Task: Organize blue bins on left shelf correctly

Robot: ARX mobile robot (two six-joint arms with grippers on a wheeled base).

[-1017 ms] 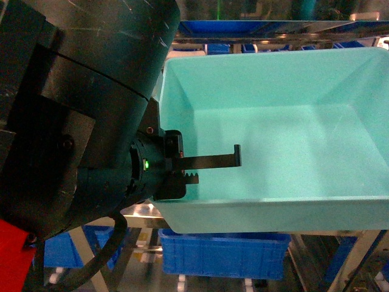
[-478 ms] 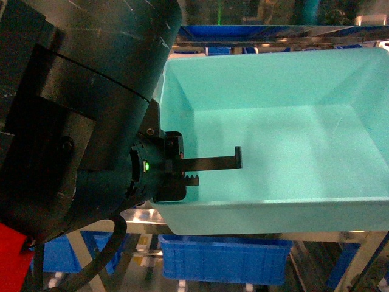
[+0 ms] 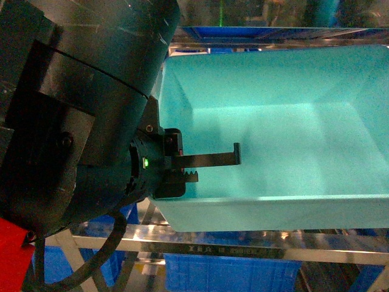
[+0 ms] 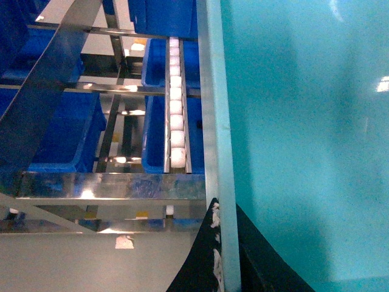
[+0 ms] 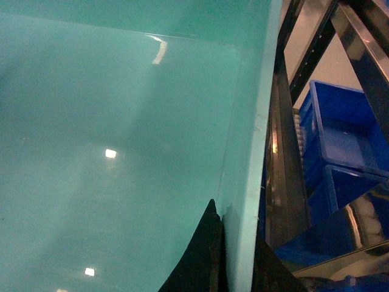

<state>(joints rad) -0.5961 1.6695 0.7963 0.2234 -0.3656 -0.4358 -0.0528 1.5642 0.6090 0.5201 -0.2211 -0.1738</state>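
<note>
The bin (image 3: 279,140), a light turquoise tub, fills the middle and right of the head view, its open top facing the camera and its long axis running left to right across the frame. It is empty, with smooth tapered walls and a thin rim. The left gripper (image 3: 193,168) sits at the bin's left short wall, in the centre-left of the frame: one finger (image 3: 209,160) reaches inside over the floor, the other stays outside, and the wall is pinched between them. In the left wrist view the same rim (image 4: 220,152) runs bottom to top through the middle of the frame, with dark pads (image 4: 209,255) closed on either side of it at the bottom edge. In the right wrist view the opposite wall (image 5: 252,152) rises from the lower centre toward the upper right, and the right gripper (image 5: 234,255) clamps it the same way, a dark finger on each face.

The bin lies in front of the shelf (image 3: 219,248), whose steel crossbar passes just under the bin's near edge at the bottom of the head view. Darker blue crates (image 3: 231,274) sit on lower tiers beneath. A roller track (image 4: 176,103) runs up the middle of the left wrist view, beside the bin.
</note>
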